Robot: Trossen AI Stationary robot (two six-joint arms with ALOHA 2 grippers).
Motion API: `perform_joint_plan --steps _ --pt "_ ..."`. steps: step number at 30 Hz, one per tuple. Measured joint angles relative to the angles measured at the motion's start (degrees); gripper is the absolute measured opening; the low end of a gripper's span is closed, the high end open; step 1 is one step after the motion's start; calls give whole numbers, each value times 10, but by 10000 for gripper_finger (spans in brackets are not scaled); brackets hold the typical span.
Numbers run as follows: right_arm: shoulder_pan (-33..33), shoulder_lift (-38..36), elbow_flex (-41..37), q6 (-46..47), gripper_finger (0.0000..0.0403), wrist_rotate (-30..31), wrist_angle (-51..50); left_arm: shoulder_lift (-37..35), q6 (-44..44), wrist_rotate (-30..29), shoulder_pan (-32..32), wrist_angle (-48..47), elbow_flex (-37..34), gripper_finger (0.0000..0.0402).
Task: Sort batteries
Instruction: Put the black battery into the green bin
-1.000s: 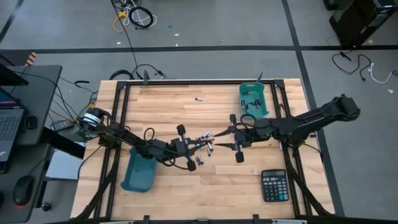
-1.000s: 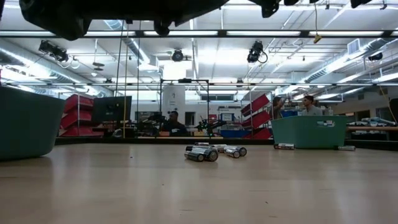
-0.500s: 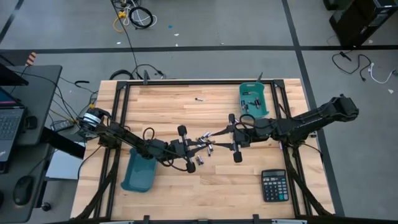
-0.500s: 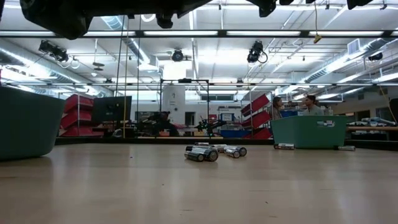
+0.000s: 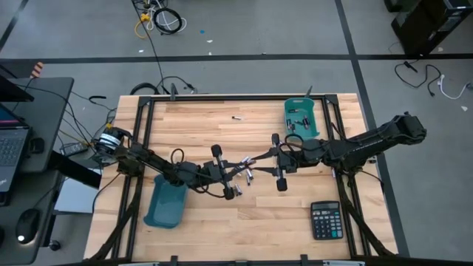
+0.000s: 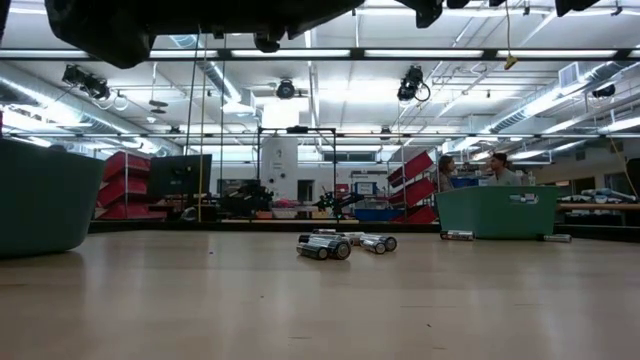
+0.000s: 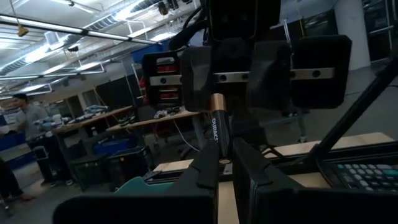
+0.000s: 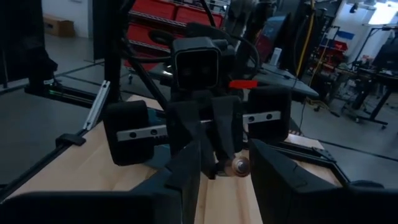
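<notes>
A black battery with a copper end (image 7: 217,124) is held above the table's middle by my left gripper (image 5: 235,170), which is shut on it. My right gripper (image 8: 227,168) faces it head-on from the table's right, open. Its fingers stand on either side of the battery's copper end (image 8: 240,165); I cannot tell whether they touch it. Several loose batteries (image 5: 246,179) lie on the wood below the two grippers, also seen in the low view as a small pile of batteries (image 6: 340,243). My left gripper pinches the battery's black end (image 7: 218,157) between its two fingertips. The fingers come about level from the table's left. The battery sticks out forward along the fingers, copper end toward my right gripper, lifted clear of the table.
A teal bin (image 5: 166,202) stands at the near left. Another teal bin (image 5: 301,118), holding a few batteries, stands at the far right. A black calculator (image 5: 325,220) lies at the near right. One stray battery (image 5: 236,117) lies near the far edge.
</notes>
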Motion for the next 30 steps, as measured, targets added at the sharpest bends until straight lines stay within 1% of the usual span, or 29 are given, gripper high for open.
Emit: perform_joint_plan --steps 7,9,13,18,22,26,30 --pt "0 0 0 -3 94 2 0 0 -1 4 1 0 0 15" --pt "-1 0 0 -4 82 8 0 0 -2 14 1 0 0 15" --pt "-3 0 0 -5 59 5 0 0 -2 41 2 0 0 15" --pt "-3 -1 0 -17 20 -10 0 0 -2 47 2 0 0 15" --pt "-3 -1 0 -15 16 -12 0 0 -2 49 2 0 0 18" --pt "-3 -1 0 -11 16 -12 0 0 -2 50 2 0 0 39" --pt "-4 -1 0 -6 16 -10 -1 0 -11 50 2 0 0 86"
